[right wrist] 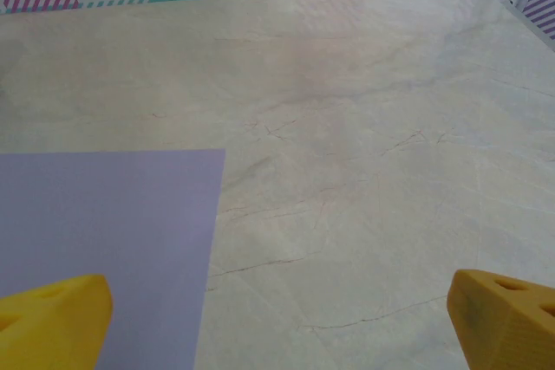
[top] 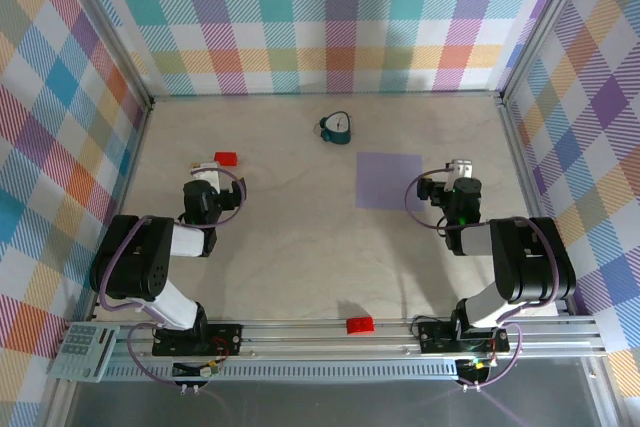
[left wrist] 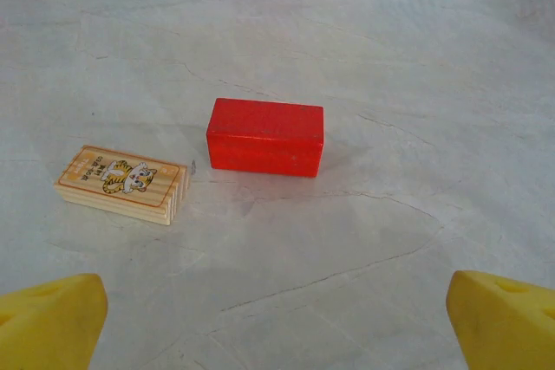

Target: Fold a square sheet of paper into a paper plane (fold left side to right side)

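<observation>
two robot arms sit low over a pale stone-patterned table (top: pixel 300 257). the right gripper (right wrist: pixel 277 327) has its jaws spread wide and holds nothing. the flat pale lavender square sheet of paper (right wrist: pixel 104 231) lies unfolded on the table ahead and to its left, its near part running under the left jaw. the left gripper (left wrist: pixel 277 327) is equally wide open and empty. a small red rectangular block (left wrist: pixel 265 137) lies straight ahead of it, with a light wooden tile printed with a cartoon tiger (left wrist: pixel 121 184) just left of the block, not touching.
</observation>
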`<state>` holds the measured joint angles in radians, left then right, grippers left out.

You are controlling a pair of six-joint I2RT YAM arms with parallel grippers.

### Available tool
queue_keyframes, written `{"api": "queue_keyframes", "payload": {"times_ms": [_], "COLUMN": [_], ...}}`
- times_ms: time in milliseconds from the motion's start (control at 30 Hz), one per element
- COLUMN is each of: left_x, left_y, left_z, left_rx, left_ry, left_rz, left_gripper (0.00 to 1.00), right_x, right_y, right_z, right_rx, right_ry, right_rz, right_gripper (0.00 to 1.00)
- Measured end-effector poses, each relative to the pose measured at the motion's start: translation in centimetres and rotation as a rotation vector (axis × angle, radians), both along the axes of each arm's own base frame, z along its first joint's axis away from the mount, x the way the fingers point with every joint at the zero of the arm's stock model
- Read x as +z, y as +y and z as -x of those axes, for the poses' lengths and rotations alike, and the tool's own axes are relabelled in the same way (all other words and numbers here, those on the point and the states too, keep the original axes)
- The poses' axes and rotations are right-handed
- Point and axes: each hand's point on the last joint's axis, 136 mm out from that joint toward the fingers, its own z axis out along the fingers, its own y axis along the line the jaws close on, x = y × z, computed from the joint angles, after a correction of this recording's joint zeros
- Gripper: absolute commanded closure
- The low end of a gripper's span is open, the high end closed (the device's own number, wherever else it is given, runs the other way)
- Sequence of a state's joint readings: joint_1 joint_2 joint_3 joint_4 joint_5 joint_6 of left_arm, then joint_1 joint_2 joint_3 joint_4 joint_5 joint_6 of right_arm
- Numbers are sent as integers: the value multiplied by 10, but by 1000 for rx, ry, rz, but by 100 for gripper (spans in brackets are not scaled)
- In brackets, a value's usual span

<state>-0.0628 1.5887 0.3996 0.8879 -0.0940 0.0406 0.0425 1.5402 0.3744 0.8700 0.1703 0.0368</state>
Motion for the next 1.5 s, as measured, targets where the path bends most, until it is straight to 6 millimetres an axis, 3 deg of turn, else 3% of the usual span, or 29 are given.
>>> {"api": "queue_keyframes", "payload": {"times_ms": [1100,1200,1333,1433,1500], "left_x": [2,23,85,131,150], "left_y": [0,1,3,0,-5], "left_z": [2,9,16,16,18], "left_rx": [1,7,40,58,57], "left_ry": [6,-8,-107,-148,-148], "left_rz": [0,4,84,209,295], "left_gripper": [0,0,0,0,0], "right_x": [-1,8,54,86,97], "right_y": [1,1,5,18,31], "right_z": [1,5,1,-3,-4], "right_rx": [4,3,3,41,76], "right_ry": [10,21,12,21,53], "right_rz": [-1,-4,-60,-146,-225], "right_gripper": [1,1,1,1,1]}}
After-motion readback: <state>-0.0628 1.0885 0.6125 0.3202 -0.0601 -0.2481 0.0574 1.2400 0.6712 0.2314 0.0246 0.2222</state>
